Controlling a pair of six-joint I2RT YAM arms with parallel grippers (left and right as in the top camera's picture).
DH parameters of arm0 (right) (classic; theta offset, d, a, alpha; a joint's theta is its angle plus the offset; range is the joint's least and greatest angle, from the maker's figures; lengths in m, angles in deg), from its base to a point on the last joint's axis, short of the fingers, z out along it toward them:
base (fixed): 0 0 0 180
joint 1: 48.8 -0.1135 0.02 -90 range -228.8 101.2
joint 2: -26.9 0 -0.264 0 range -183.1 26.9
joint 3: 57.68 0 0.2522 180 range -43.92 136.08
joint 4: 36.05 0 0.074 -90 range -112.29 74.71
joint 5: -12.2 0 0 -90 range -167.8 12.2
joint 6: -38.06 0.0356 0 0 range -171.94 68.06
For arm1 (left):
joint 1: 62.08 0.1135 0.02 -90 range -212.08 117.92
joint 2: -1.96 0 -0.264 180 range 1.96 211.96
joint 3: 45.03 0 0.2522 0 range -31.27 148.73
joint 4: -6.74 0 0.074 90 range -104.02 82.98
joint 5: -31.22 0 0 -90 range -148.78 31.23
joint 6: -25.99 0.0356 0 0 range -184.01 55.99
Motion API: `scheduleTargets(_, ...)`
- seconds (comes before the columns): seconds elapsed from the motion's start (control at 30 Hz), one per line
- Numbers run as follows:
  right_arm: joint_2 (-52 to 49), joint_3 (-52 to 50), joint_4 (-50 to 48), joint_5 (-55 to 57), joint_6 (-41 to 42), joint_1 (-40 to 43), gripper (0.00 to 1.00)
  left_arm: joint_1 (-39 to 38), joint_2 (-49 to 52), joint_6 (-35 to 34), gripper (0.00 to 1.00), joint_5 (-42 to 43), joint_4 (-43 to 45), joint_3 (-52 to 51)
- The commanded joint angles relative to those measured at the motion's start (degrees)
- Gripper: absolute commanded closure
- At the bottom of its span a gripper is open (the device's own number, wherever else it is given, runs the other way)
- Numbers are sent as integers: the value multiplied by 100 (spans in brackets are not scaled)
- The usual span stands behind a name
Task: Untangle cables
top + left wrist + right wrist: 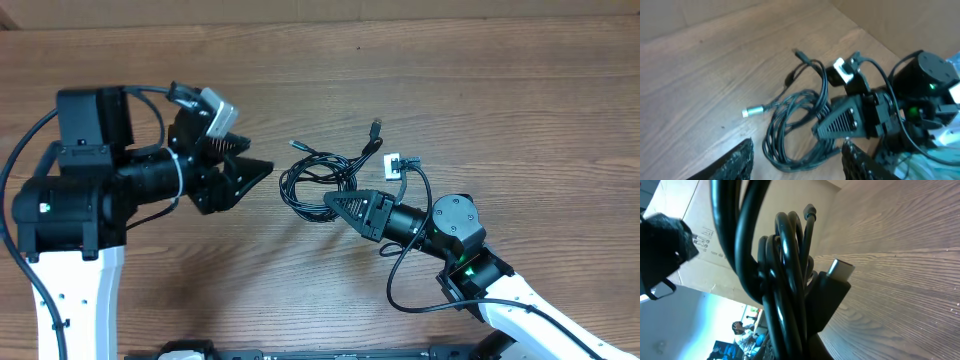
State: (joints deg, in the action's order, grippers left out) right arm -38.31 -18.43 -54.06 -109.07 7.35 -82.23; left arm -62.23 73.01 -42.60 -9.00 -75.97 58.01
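The cables (pixel 312 182) hang as a tangled black coil above the middle of the table, with loose ends toward a small plug (pixel 375 127) and a white connector (pixel 393 165). My right gripper (pixel 336 202) is shut on the coil's right side. In the right wrist view the cables (pixel 782 285) run thick between its jaws, and a silver-tipped plug (pixel 841 270) sticks out. My left gripper (pixel 264 168) hovers just left of the coil, open and holding nothing. In the left wrist view its fingers (pixel 735 162) frame the coil (pixel 790 127) and a silver plug (pixel 751 111).
The right arm's own thicker black wire (pixel 400 280) loops over the table beside its wrist. A cardboard wall (pixel 890 20) stands along the table's far edge. Bare wood tabletop (pixel 450 80) lies behind the coil.
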Motion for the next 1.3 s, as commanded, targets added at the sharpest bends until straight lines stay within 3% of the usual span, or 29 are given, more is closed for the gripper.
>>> scheduleTargets(0.0,55,87,-61,-7,-63,-17,96,-396,22,-643,40,-514,382,46)
scheduleTargets(0.37,55,87,2,-144,-63,-26,96,-1117,717,-879,33,-601,1191,46)
scheduleTargets(0.6,55,87,262,-151,-61,-26,96,-1773,1386,-881,32,-1270,1781,46)
scheduleTargets(0.87,55,87,267,-166,-63,-26,96,-2704,1943,-881,31,-2684,1864,46)
scheduleTargets(1.27,55,87,601,-140,-63,-26,96,-2806,2022,-1078,30,-2754,1864,46)
